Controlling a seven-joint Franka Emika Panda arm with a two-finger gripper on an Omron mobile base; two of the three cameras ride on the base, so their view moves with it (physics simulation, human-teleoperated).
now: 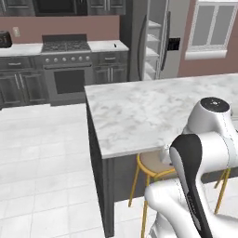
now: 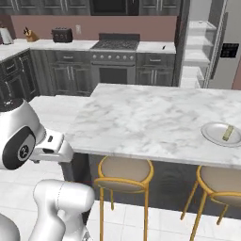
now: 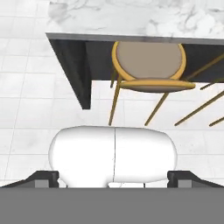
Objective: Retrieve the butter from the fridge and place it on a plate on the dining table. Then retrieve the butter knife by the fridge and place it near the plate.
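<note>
- The dining table [image 2: 141, 122] is a long white-and-grey veined marble top on a dark base, standing on a floor of pale square tiles.
- Round tan stools [image 2: 124, 170] on golden frames are tucked under its near edge; in my hand view one stool seat [image 3: 148, 61] sits just below the table's edge.
- Beyond the table's far edge runs a wall of dark cabinets with a marble kitchen counter [image 1: 21, 49], a gas stove [image 1: 66, 45] with a dark oven under it, and a dusky pink wall behind.
- A toaster [image 2: 61, 34] and a knife block [image 2: 31, 34] stand on that counter, well apart from the table.
- The fridge [image 1: 160, 39] is grey steel with a black dispenser panel; its door stands open and white inner shelves show. A white-framed window [image 1: 211, 28] is beside it.
- I can read no writing or brand anywhere.
- The plate [image 2: 221, 134] is round, light grey and shallow, with a raised rim, near the table's near edge toward its right end in the right base view.
- The butter [image 2: 228, 132] is a small pale yellow-green stick lying on the plate, tilted, right of its middle.
- A small dark thing [image 2: 164, 47] lies on the counter end beside the fridge; too small to tell if it is the butter knife.
- My gripper [image 3: 113, 177] stands wide, its two dark finger tips far apart at the bottom corners of my hand view, holding nothing.
</note>
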